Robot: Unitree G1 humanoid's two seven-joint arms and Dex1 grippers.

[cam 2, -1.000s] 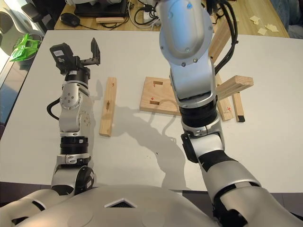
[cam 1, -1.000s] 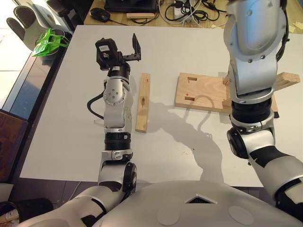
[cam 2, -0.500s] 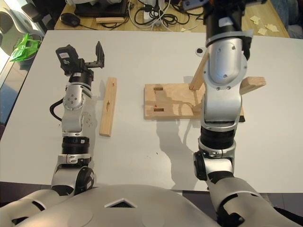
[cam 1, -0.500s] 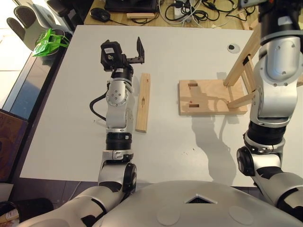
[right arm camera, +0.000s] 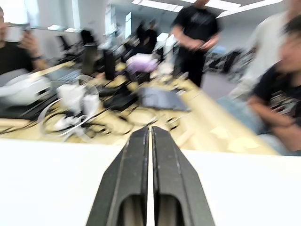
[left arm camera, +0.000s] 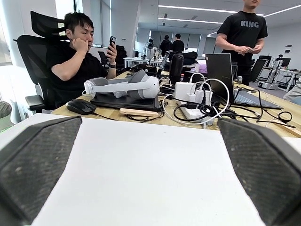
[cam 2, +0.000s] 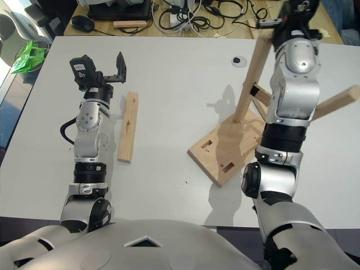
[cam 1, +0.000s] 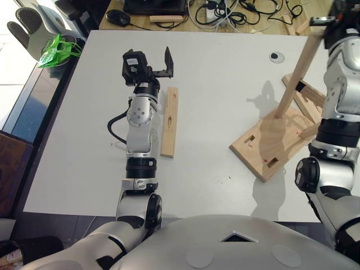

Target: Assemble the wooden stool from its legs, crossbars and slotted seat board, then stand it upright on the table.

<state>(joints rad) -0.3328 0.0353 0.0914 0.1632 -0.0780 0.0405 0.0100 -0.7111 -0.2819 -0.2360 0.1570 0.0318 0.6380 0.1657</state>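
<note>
The slotted seat board (cam 1: 269,147) lies skewed at the table's right, with one leg (cam 1: 295,76) rising steeply from it. A second leg (cam 2: 337,101) juts out to the right behind my right forearm, and a crossbar (cam 1: 306,93) joins the two. My right arm stands against this assembly, its wrist near the upright leg's top. In the right wrist view my right gripper (right arm camera: 150,174) is shut with nothing between the fingers. A loose wooden bar (cam 1: 169,121) lies left of centre. My left gripper (cam 1: 163,63) hovers open just beyond the bar's far end, holding nothing.
A round cable grommet (cam 1: 276,57) sits in the table's far right. Beyond the far edge is a desk with cables (cam 1: 225,11), a mouse (cam 1: 118,17) and a short wood piece (cam 1: 167,18). A green bag (cam 1: 56,49) hangs off the left corner.
My right arm swung down and to the right, and the seat board with its legs turned and shifted toward the right front. The left gripper drifted slightly right; the loose bar stayed put.
</note>
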